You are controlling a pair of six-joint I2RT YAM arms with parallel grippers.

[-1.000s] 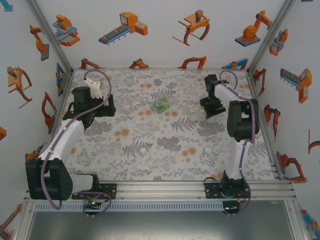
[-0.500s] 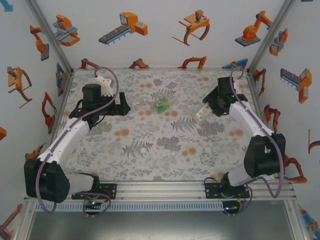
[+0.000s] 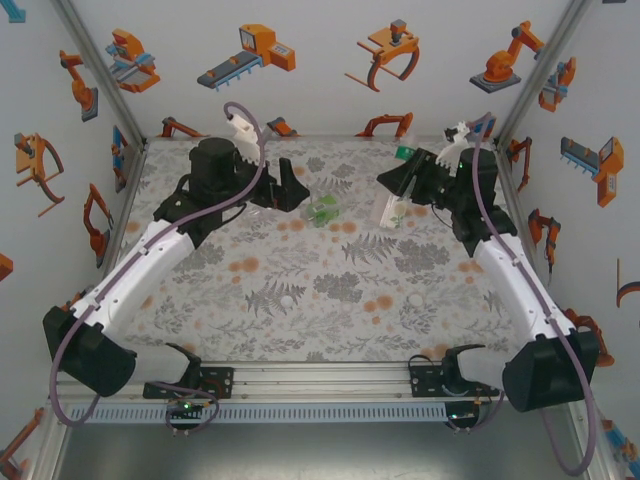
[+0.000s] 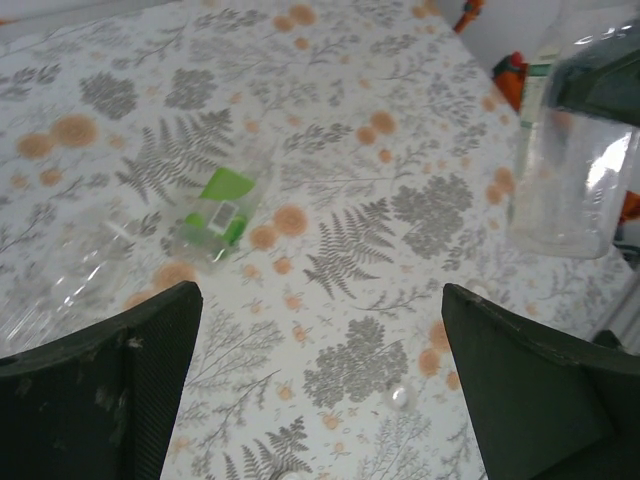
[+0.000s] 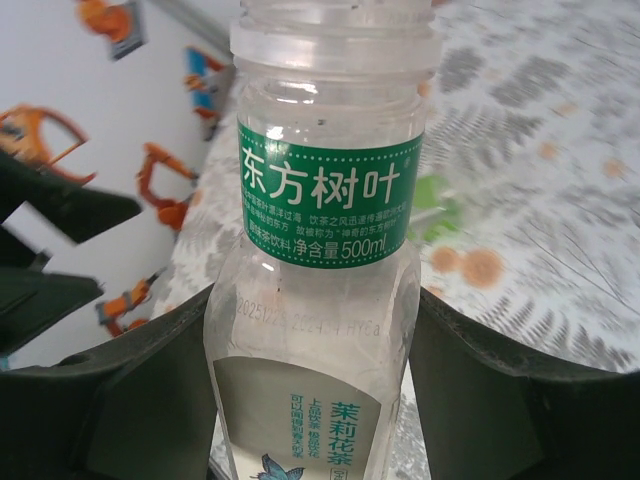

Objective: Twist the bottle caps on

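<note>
My right gripper (image 5: 310, 400) is shut on the clear bottle with a whitish label and green neck band (image 5: 325, 300), whose neck is uncapped. It hangs tilted above the back right of the table (image 3: 392, 212), with the right gripper (image 3: 402, 185) round it. My left gripper (image 3: 292, 187) is open and empty above the back middle, its fingers (image 4: 110, 400) wide apart. The green-tinted bottle (image 3: 322, 210) lies just right of it (image 4: 215, 215). The slim clear bottle (image 4: 60, 280) lies at the left. A white cap (image 3: 288, 299) and another white cap (image 3: 416, 299) rest on the mat nearer me.
The fern-and-orange-dot mat (image 3: 340, 260) covers the table. White walls with robot stickers close the back and both sides, with aluminium posts (image 3: 530, 80) at the corners. One small whitish cap (image 4: 400, 397) lies on the mat below my left gripper.
My right gripper has lifted the labelled bottle off the mat and swung toward the back. My left arm has reached right and farther back, toward the green bottle.
</note>
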